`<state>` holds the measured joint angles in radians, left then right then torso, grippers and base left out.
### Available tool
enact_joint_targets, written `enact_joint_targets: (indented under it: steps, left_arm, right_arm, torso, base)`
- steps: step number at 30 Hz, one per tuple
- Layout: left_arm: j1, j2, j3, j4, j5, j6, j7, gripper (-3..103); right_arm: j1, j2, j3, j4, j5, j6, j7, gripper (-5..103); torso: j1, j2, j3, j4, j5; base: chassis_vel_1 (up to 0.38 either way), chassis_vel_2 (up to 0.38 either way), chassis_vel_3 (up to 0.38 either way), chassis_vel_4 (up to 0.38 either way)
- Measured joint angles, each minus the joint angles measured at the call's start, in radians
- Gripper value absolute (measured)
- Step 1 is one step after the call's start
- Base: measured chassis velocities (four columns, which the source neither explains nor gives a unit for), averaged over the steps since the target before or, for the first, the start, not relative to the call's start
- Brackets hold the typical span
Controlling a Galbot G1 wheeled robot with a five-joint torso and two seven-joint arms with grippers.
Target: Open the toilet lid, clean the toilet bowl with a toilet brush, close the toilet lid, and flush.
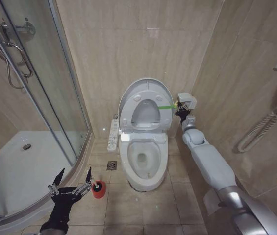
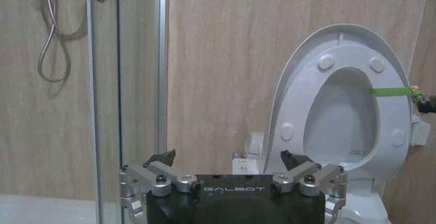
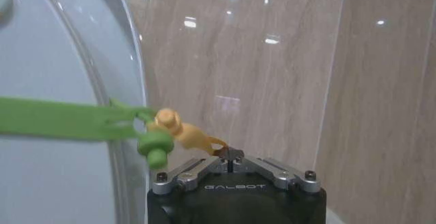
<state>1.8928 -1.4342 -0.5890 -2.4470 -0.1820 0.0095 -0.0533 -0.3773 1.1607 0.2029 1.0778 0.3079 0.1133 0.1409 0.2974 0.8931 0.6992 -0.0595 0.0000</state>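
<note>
One toilet bowl (image 1: pixel 143 161) stands against the tiled wall, its one toilet lid (image 1: pixel 145 104) raised upright with the seat. The right gripper (image 1: pixel 179 108) sits at the lid's right edge — jaws closed on the yellow tab (image 3: pixel 185 133) of the one green strap (image 1: pixel 165 106). The left gripper (image 1: pixel 72 183) hovers low, jaws wide and empty, just beside one toilet brush in its red holder (image 1: pixel 98 189) on the floor.

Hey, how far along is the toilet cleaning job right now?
Opened: the toilet lid stands upright. In hand: the right gripper is shut on a tag at the green strap. Left: the left gripper is open beside the toilet brush; scrubbing the toilet bowl, closing, flushing.
</note>
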Motion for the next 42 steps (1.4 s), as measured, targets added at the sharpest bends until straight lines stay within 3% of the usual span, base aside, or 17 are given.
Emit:
enact_joint_targets:
  steps: [17,42]
  left_arm:
    - [0.0,0.0,0.0,0.0,0.0,0.0,0.0,100]
    - [0.0,0.0,0.0,0.0,0.0,0.0,0.0,100]
  right_arm:
    - [0.203,0.021,-0.121,-0.193,-0.003,0.02,-0.01,0]
    - [0.357,0.038,-0.218,-0.354,-0.013,0.042,-0.033,0]
  torso:
    - [0.0,0.0,0.0,-0.0001,-0.0001]
    - [0.0,0.0,0.0,0.0,-0.0001]
  base:
    - [0.0,0.0,0.0,0.0]
    - [0.0,0.0,0.0,0.0]
